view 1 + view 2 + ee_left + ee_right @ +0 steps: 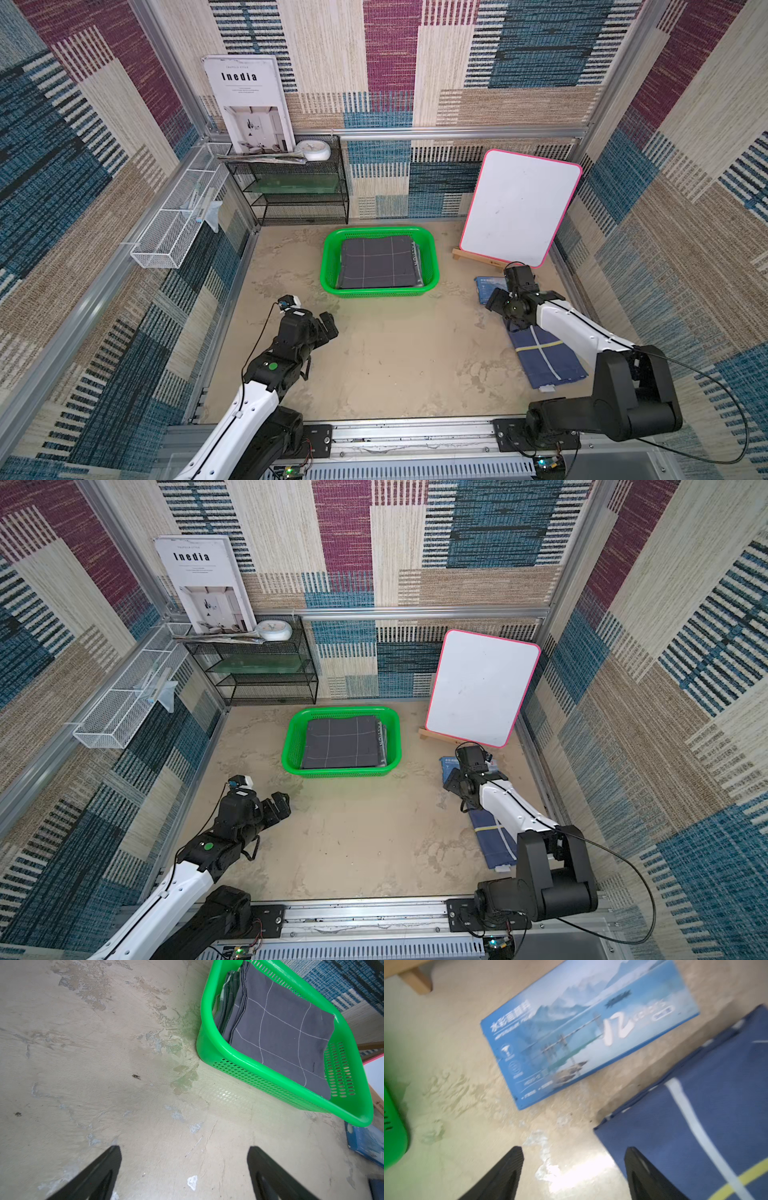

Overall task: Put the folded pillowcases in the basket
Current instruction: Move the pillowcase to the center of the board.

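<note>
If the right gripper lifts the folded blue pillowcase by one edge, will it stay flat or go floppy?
The blue pillowcase is thin cloth, so it would probably sag and may unfold if pinched at one edge. Being so flat, it looks light. On the rough table it likely bunches rather than slides when pushed.

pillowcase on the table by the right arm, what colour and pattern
The pillowcase is navy with crossing white and yellow stripes, clearest in the right wrist view.

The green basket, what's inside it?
A folded dark grey cloth with thin white grid lines fills the bright green plastic mesh basket. More folded cloth edges peek beside it; what lies underneath is covered.
</note>
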You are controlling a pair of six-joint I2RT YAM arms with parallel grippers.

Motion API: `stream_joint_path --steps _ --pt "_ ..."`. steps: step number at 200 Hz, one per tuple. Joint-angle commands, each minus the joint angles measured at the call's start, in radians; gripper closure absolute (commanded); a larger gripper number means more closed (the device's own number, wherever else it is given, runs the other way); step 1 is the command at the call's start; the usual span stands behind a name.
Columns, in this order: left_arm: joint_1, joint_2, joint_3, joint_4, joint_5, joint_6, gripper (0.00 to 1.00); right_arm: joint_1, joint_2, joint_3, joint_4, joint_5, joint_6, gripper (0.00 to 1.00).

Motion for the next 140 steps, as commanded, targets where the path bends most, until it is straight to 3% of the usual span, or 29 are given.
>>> stream_joint_path --steps 1,68,140 --pt "0.0 0.007 0.002 0.016 0.007 -0.003 0.01 -0.049 0.027 -0.003 -0.008 0.0 -0.045 0.18" --pt "0.0 -0.007 0.01 -0.004 -0.021 0.014 0.01 -0.025 0.117 -0.085 0.082 -0.142 -0.008 0.21" --pt "0.002 0.006 0.009 -0.002 -0.038 0.015 0.01 0.298 0.108 -0.1 0.158 -0.214 0.144 0.22"
